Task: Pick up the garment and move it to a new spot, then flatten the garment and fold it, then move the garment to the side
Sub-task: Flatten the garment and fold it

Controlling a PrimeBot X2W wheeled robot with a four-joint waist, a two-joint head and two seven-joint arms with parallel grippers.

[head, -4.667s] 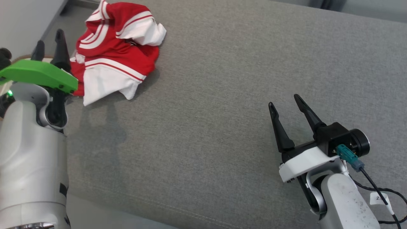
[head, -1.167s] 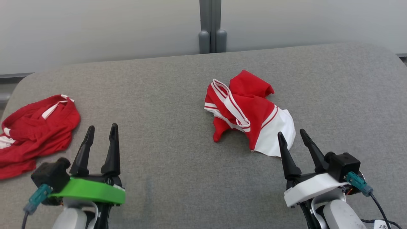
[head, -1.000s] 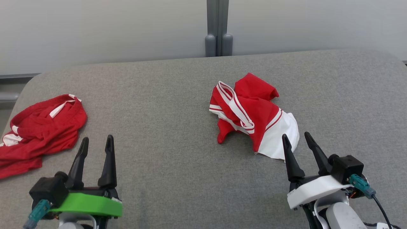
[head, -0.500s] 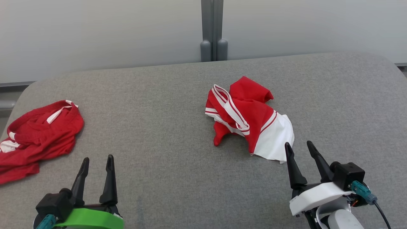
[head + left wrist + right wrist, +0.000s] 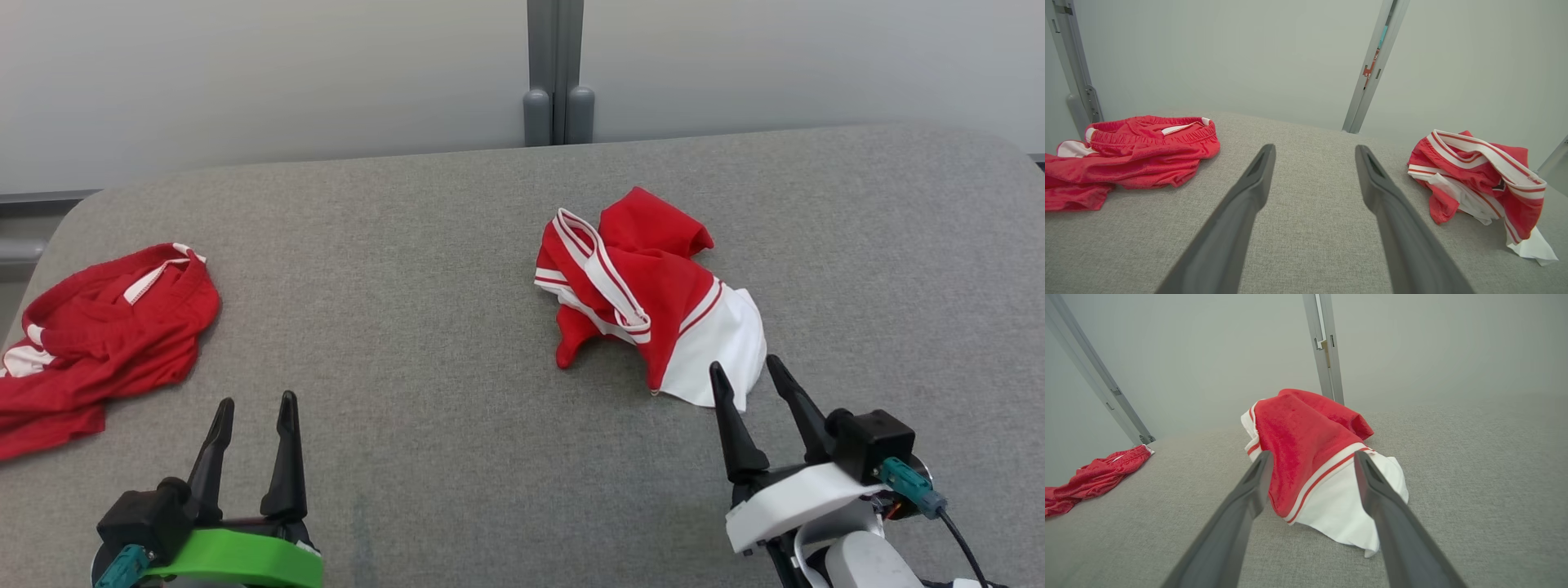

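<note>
Work has hardly begun, I'd say: the red-and-white garment (image 5: 645, 302) lies crumpled right of centre on the grey cushion (image 5: 424, 457), already lifted and moved, but not yet flattened or folded. The right gripper (image 5: 744, 365) hovers just beside its white hem, fingers spread wide and empty. The left gripper (image 5: 255, 400) is likewise wide and empty, well apart from it. Red shorts (image 5: 106, 335) lie far left. The right wrist view frames that hem between the fingers, and the left wrist view shows the shorts' gathered waistband far more plainly than the head view.

Prob. lab/test bay: bare pale wall panels (image 5: 245, 73) w/ grey metal posts (image 5: 558, 65), grey fabric-topped bench (image 5: 408, 286).
</note>
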